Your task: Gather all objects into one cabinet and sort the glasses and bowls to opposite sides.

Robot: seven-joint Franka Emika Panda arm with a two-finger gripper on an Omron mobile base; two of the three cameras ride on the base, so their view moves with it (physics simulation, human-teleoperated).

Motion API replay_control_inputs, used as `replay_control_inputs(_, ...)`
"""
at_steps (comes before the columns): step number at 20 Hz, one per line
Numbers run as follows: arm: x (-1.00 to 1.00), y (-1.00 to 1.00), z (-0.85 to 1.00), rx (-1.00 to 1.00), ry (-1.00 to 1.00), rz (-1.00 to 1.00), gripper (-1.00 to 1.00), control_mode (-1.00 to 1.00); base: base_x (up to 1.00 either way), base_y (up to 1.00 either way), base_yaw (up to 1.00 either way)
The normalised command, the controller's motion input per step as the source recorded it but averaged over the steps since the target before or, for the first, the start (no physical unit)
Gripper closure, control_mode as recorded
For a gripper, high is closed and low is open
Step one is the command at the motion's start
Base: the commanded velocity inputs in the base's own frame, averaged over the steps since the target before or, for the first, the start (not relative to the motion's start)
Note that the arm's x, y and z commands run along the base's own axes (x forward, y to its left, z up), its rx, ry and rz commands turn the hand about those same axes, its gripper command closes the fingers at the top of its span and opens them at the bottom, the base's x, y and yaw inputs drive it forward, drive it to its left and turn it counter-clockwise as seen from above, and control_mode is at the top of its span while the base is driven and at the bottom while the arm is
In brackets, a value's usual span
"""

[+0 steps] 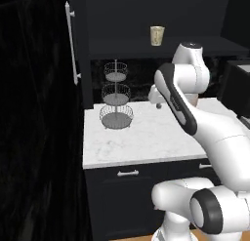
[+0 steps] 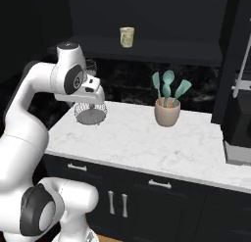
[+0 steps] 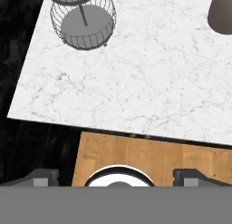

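Note:
A tan mottled tumbler (image 1: 156,35) (image 2: 127,36), one of the glasses, stands alone on the dark shelf of the open black wall cabinet (image 1: 146,50) (image 2: 147,52). The cabinet's door (image 1: 78,20) is swung out at the left, its silver bar handle facing me. My gripper (image 1: 157,104) (image 2: 93,100) (image 3: 117,177) hangs open and empty over the white marble counter (image 3: 136,73), well below the shelf and to the right of the wire stand. It points down at the counter's front edge. The bowls are out of view.
A three-tier wire basket stand (image 1: 116,96) (image 2: 90,113) (image 3: 84,19) sits at the counter's back left. A beige crock of teal utensils (image 2: 167,111) (image 3: 222,14) stands further right. Another dark door with a silver handle (image 2: 242,84) hangs at the far right. Wooden floor (image 3: 149,157) lies below.

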Motion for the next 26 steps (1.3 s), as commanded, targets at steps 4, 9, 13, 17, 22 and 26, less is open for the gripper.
replay_control_inputs(4,0.0,0.0,0.0,0.0,0.0,0.0,-1.0,1.0,0.47,-0.05,0.0)
replay_control_inputs(9,0.0,0.0,0.0,0.0,0.0,0.0,-1.0,1.0,1.0,-0.32,0.02)
replay_control_inputs(13,0.0,0.0,0.0,0.0,0.0,0.0,-1.0,1.0,0.82,-0.28,-0.07)
replay_control_inputs(17,0.0,0.0,0.0,0.0,0.0,0.0,-1.0,1.0,0.76,-0.24,-0.15)
replay_control_inputs(22,0.0,0.0,0.0,0.0,0.0,0.0,-1.0,1.0,0.22,0.01,-0.04)
replay_control_inputs(26,0.0,0.0,0.0,0.0,0.0,0.0,-1.0,1.0,0.17,0.0,0.0)
